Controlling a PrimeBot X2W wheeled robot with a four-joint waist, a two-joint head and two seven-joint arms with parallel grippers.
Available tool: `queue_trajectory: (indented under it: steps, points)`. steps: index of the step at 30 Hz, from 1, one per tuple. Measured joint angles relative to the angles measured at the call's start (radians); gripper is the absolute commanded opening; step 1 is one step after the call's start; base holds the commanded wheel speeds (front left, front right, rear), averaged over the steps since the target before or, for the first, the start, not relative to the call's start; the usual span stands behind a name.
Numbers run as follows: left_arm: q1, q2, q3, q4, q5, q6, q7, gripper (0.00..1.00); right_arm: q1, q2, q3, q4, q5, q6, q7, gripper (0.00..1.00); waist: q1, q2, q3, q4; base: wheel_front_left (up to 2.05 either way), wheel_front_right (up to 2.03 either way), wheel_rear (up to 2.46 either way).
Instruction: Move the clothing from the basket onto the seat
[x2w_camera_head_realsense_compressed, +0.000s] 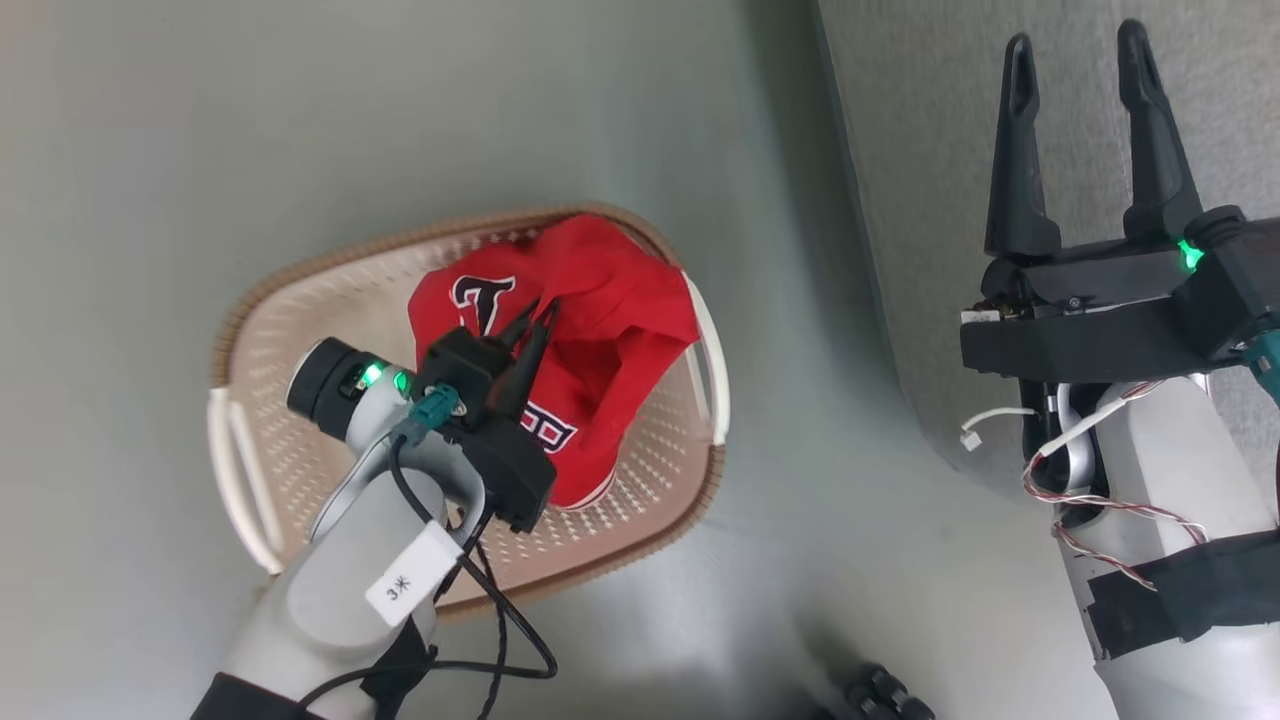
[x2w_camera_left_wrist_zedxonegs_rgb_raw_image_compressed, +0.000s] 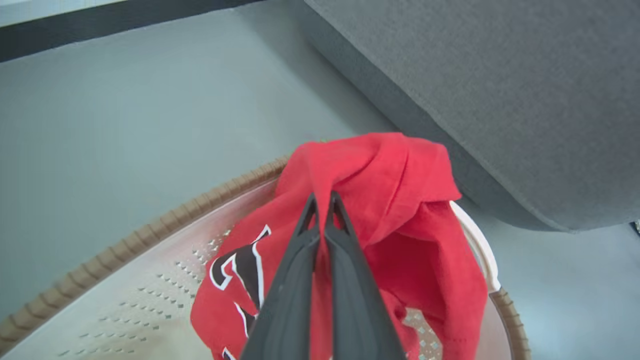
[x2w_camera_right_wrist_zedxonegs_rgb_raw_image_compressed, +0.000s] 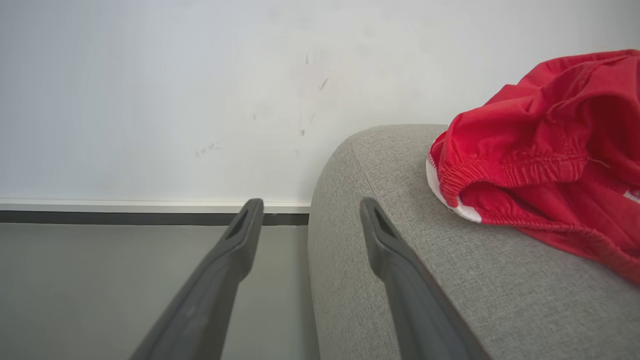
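Grey-green floor (x2w_camera_head_realsense_compressed: 150, 150), smooth. Standing on it, one basket (x2w_camera_head_realsense_compressed: 300, 290): oval, cream, with perforated walls, a brown rim and two white handles (x2w_camera_head_realsense_compressed: 712, 360). Near it on the right, one grey woven sofa (x2w_camera_head_realsense_compressed: 920, 150) with a rounded edge. Behind the sofa, in the right wrist view, a white wall (x2w_camera_right_wrist_zedxonegs_rgb_raw_image_compressed: 150, 100) with a dark strip at the bottom.

Red garments, counted: two. Lettered garment (x2w_camera_head_realsense_compressed: 620, 290) inside the basket, toward its right side, crumpled, with black letters edged in white, one fold raised into a peak. Plain garment (x2w_camera_right_wrist_zedxonegs_rgb_raw_image_compressed: 550, 150) lying on top of the sofa, bunched up, with a gathered elastic band and a bit of white trim.

Grippers, counted: two. Left gripper (x2w_camera_left_wrist_zedxonegs_rgb_raw_image_compressed: 323, 197) down in the basket, both fingers pressed together on the raised fold of the lettered garment. Right gripper (x2w_camera_head_realsense_compressed: 1078, 60) over the sofa edge, fingers wide apart, holding nothing, not touching the plain garment.
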Motion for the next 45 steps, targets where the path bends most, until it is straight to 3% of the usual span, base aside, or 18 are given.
queue_trajectory:
  steps: [17, 25, 45]
  points:
    - [-0.008, -0.021, 0.015, -0.113, -0.073, -0.018, -0.014, 0.0, 0.05, -0.024, -0.007, 0.128, -0.003, 0.03, 0.0, 1.0, -0.0001, -0.0001, -0.255, 0.13, 0.0, 0.0, 0.0]
    - [-0.01, 0.005, 0.021, -0.14, -0.085, -0.026, -0.014, 0.0, 0.09, -0.014, 0.012, 0.19, -0.003, 0.05, 0.0, 1.0, -0.0002, -0.0001, -0.378, 0.168, 0.0, 0.0, 0.0]
    - [0.103, 0.035, 0.016, -0.162, -0.138, -0.027, -0.014, 0.0, 0.201, 0.042, 0.209, 0.322, 0.011, 0.17, 0.0, 1.0, -0.0001, -0.0002, -0.683, 0.22, 0.0, 0.0, 0.0]
